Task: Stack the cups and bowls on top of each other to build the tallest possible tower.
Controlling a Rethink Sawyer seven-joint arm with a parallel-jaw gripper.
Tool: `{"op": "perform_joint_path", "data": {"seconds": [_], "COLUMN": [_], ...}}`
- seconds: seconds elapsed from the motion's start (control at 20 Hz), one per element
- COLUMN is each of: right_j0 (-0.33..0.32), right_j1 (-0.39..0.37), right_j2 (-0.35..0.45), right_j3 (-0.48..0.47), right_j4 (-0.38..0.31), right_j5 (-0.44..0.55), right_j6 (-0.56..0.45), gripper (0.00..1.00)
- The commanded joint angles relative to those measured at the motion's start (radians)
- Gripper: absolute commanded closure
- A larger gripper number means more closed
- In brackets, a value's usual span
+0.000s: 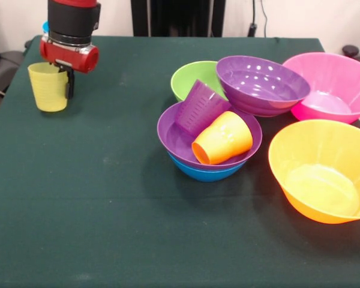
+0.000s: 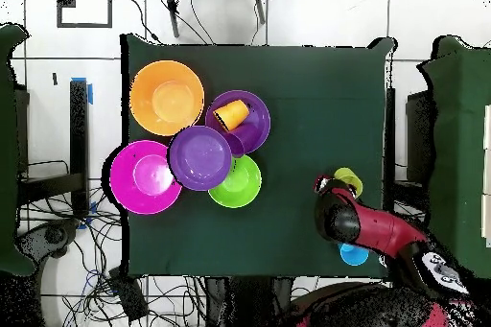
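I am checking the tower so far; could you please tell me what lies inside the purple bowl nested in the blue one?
Inside the purple bowl lie two tipped cups: the purple cup and the orange cup, its mouth facing out. The bowl's floor beneath them is hidden. The blue bowl shows only below the rim.

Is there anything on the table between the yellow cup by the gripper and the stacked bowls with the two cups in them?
Nothing visible: bare green cloth lies between the yellow cup beside the gripper and the stacked bowls holding the orange cup and purple cup.
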Motion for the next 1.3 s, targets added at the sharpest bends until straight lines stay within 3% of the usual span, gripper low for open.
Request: {"op": "perform_joint_path", "data": {"seconds": [0.05, 0.2, 0.3, 0.45, 0.55, 0.7, 0.8, 0.9, 1.05, 1.3], "right_j0": [0.046, 0.088, 0.076, 0.064, 0.101, 0.116, 0.066, 0.02, -0.068, -0.071], "right_j1": [0.02, 0.019, 0.008, -0.046, -0.083, -0.066, -0.07, -0.093, -0.109, -0.225], "right_j2": [0.101, 0.037, 0.045, 0.059, 0.02, 0.031, 0.111, 0.202, 0.33, 0.371], "right_j3": [-0.042, -0.074, -0.067, -0.035, -0.031, -0.095, -0.138, -0.154, -0.091, 0.036], "right_j4": [-0.045, -0.04, -0.046, -0.051, -0.049, -0.138, -0.197, -0.213, -0.142, -0.048], "right_j5": [0.03, 0.028, 0.022, 0.044, 0.029, -0.099, -0.02, 0.123, 0.233, 0.33], "right_j6": [0.05, 0.047, 0.046, 0.04, 0.047, 0.001, -0.066, -0.152, -0.116, -0.034], "gripper": [1.0, 1.0, 1.0, 1.0, 1.0, 1.0, 1.0, 1.0, 1.0, 1.0]}}
